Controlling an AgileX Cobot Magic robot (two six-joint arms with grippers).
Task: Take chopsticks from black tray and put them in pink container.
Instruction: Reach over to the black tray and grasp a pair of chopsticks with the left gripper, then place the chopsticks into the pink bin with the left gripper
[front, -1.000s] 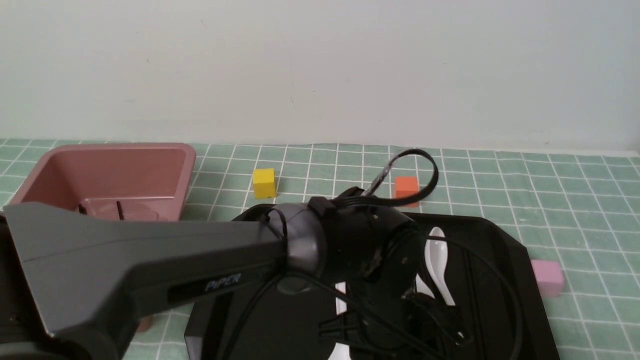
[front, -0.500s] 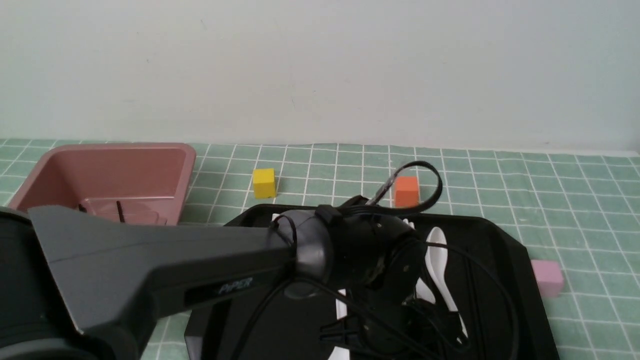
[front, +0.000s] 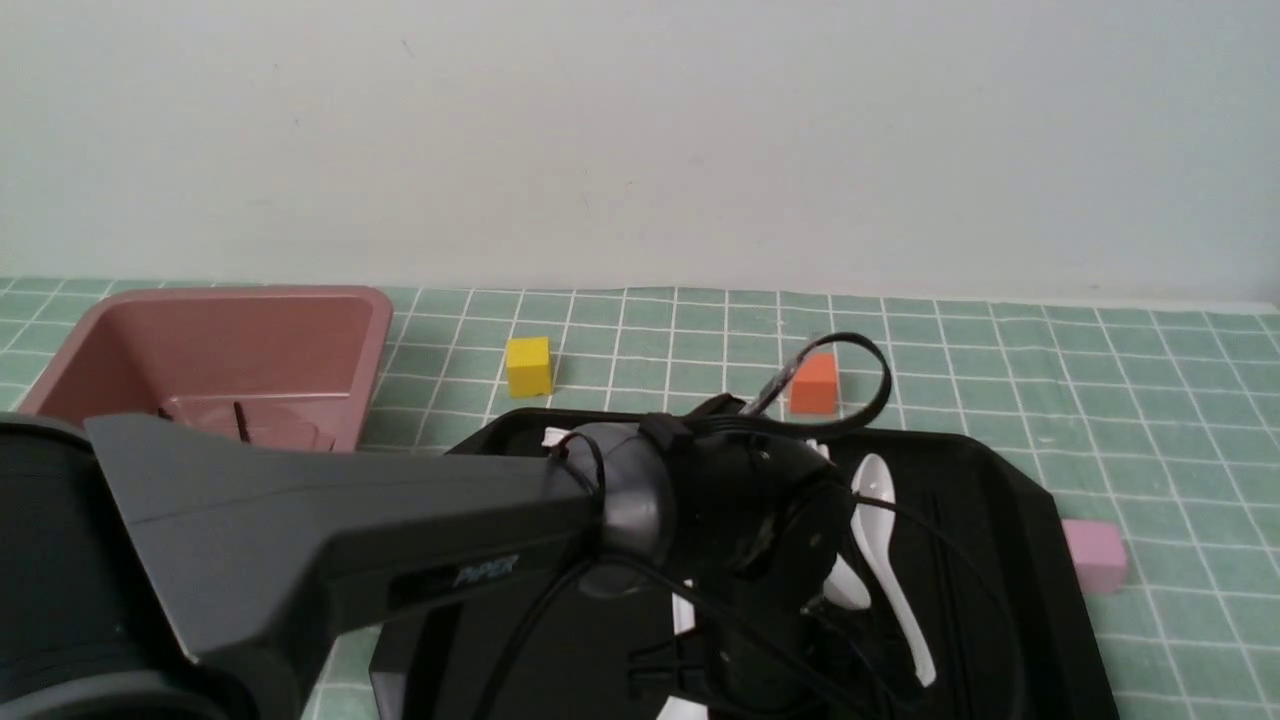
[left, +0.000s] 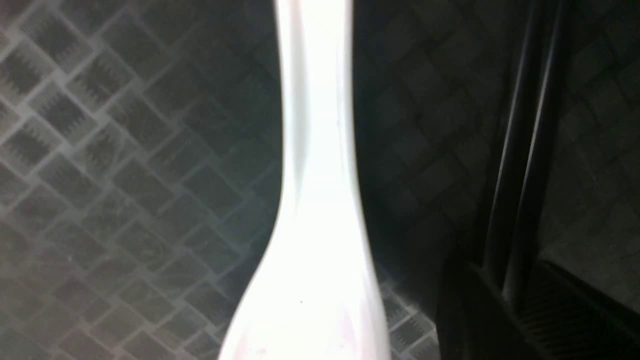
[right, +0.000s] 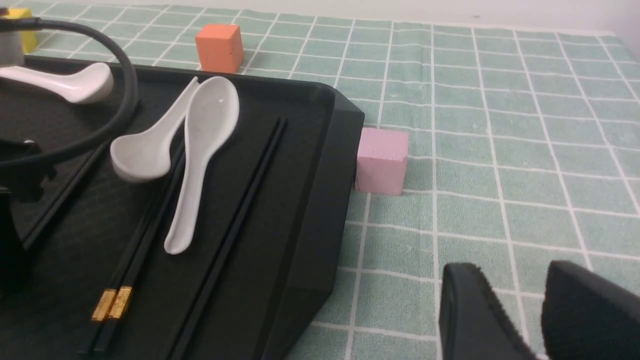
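Note:
The black tray (front: 1010, 480) holds black chopsticks and white spoons. My left arm reaches over it, its wrist (front: 730, 510) low above the tray floor and hiding its gripper in the front view. In the left wrist view, two chopsticks (left: 525, 150) run down between the fingers of my left gripper (left: 510, 282), which is closing around them. A pair with yellow bands (right: 145, 240) and another pair (right: 240, 210) lie further right in the tray. The pink container (front: 230, 350) stands at the far left with sticks inside. My right gripper (right: 512, 270) hovers open over the cloth, empty.
White soup spoons (front: 880, 530) lie in the tray, and one handle (left: 315, 175) lies right beside the left gripper. A yellow cube (front: 528, 366) and an orange cube (front: 814, 383) sit behind the tray. A pale pink cube (front: 1095, 555) touches its right rim.
My left arm's wrist has sunk lower toward the tray floor and edged slightly right, uncovering more of the spoons behind it. Apart from my closing left gripper, nothing else has moved.

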